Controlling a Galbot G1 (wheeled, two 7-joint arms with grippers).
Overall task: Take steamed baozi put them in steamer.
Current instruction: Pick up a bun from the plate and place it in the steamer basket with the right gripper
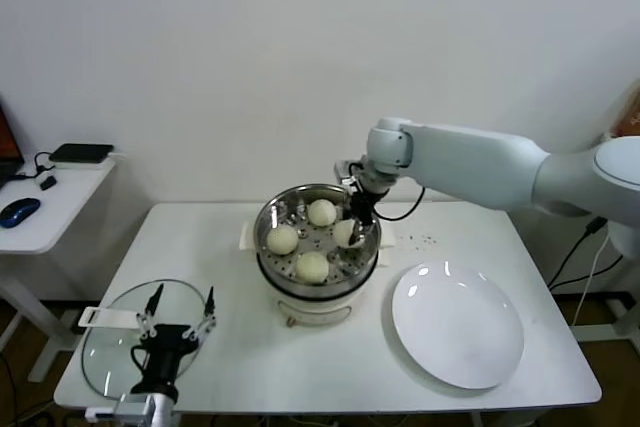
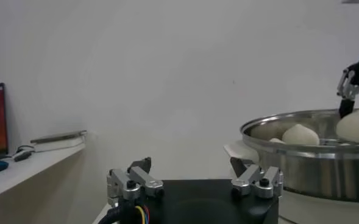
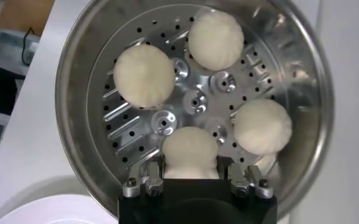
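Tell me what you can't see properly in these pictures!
- Right gripper: in the right wrist view its fingers close on a baozi whose underside is hidden, so lifted or resting is unclear.
- Steamer: the left wrist view cuts it at the edge, and its wall hides the floor.
- Specks by the plate: too small in the head view.
- Left gripper, open over the glass lid: covers part of it.
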